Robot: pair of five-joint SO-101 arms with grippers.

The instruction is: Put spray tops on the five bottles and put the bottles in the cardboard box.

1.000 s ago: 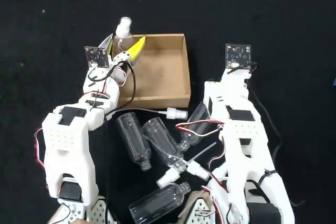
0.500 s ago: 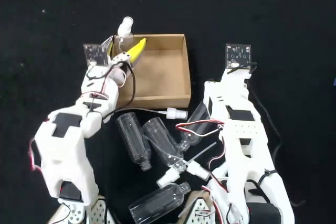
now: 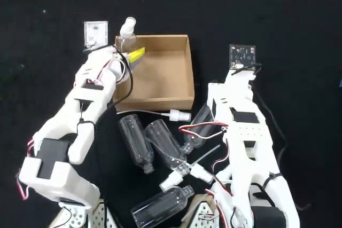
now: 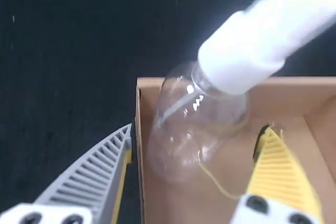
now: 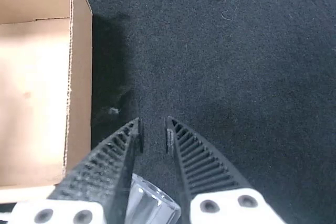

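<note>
High view: capped clear plastic bottle at far-left corner of open brown cardboard box, white spray top poking out past the far wall. Left gripper at that same corner, straddling the bottle, yellow finger just inside the box. Four uncapped clear plastic bottles heaped just in front of the near wall. Loose white spray tops among them, one lying just beside the near wall.

Left wrist view: capped bottle tilted over the box's far wall, sitting between grey ribbed finger and the yellow one. Jaws spread wider than the body, with a gap showing on both sides, so no grip evident. Can't tell whether the base rests on the box floor.

Handling, as a guess: empty thin-wall plastic, so light, smooth and squashy. Top-heavy with the sprayer on, so prone to tip against the wall or roll. Best taken across mid-body with a light squeeze. Avoid neck and sprayer: likely to swing or pop loose.

Right wrist view: right gripper over black table cloth, just outside the box's right wall. Black fingers a narrow slit apart, nothing between the tips. Clear bottle base close under the finger roots, near the box's near-right corner. Can't tell if touching.
</note>
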